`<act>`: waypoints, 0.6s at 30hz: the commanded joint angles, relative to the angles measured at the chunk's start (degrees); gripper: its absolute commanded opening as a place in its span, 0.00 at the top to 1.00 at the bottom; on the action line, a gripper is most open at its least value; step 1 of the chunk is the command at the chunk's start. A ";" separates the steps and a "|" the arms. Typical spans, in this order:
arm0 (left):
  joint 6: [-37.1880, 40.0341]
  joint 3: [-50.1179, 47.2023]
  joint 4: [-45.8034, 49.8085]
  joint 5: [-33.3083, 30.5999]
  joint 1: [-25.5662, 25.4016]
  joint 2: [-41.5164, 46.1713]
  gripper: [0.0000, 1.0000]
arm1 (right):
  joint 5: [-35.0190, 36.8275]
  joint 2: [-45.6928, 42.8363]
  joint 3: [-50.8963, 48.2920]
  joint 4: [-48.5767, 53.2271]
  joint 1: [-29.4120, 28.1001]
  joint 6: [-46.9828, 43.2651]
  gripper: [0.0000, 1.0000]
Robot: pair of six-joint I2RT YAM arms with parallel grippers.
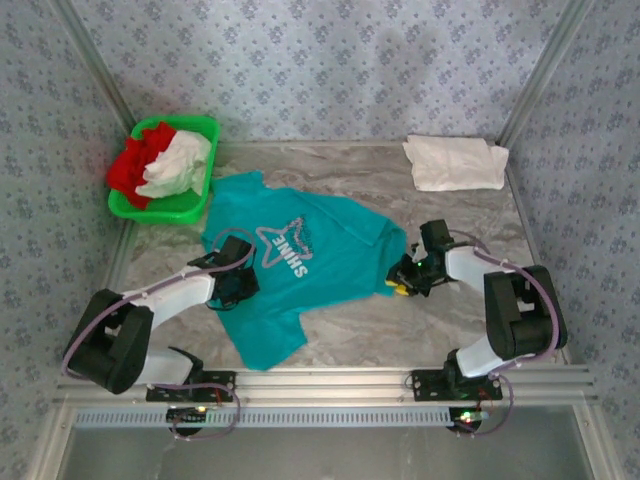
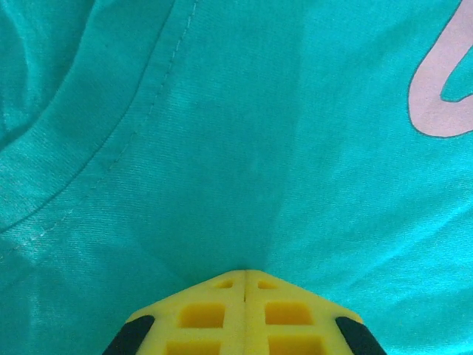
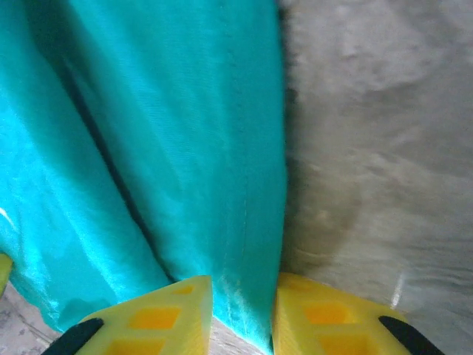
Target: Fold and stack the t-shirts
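Teal short-sleeved cloth t-shirt (image 1: 300,262) w/ silver-white star and "SHINE" print lies spread, print up, across the middle of the grey marble-look table (image 1: 400,330). It slants from near the far-left corner down toward the near edge, w/ some creases in the cloth.

Left gripper (image 1: 238,288) sits on the shirt's left part, on the side toward the table's left edge. In the left wrist view its yellow fingers (image 2: 199,314) are pressed together, w/ the teal cloth lying smooth at the tips. A stitched seam curves across the upper left of that view, and a bit of the pale print shows at the right.

Right gripper (image 1: 402,283) is at the shirt's right border, on the side toward the table's right edge. In the right wrist view its yellow fingers (image 3: 159,318) stand spread apart, w/ the shirt's stitched hem running down into the gap btwn them and bare table just right of the hem. Can't tell if the pads touch the cloth.

Green plastic basket (image 1: 160,212) sits in the far-left corner, holding a crumpled red t-shirt (image 1: 135,160) and a crumpled white t-shirt (image 1: 182,165). A folded white t-shirt (image 1: 455,162) lies flat at the far-right corner, well apart from the teal one.
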State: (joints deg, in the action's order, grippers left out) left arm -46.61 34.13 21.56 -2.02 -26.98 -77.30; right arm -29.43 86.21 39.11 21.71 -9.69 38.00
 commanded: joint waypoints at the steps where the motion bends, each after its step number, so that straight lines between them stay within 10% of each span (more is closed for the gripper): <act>1: -0.22 -2.40 3.36 -2.13 0.53 -0.99 1.00 | -0.89 0.53 -0.46 -3.70 -0.50 2.45 0.79; 5: -0.15 -2.14 3.81 -2.97 0.70 -0.17 1.00 | 0.54 -0.38 1.29 -1.20 -0.28 1.53 0.99; 18: 4.18 0.13 6.04 -4.30 3.67 -0.77 1.00 | 8.10 -10.91 3.95 19.49 14.09 -3.45 1.00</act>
State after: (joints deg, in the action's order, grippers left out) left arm -44.47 34.02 22.68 -3.92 -23.99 -76.62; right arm -24.51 77.60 41.74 32.73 2.66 37.12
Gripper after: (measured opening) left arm 0.050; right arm 0.066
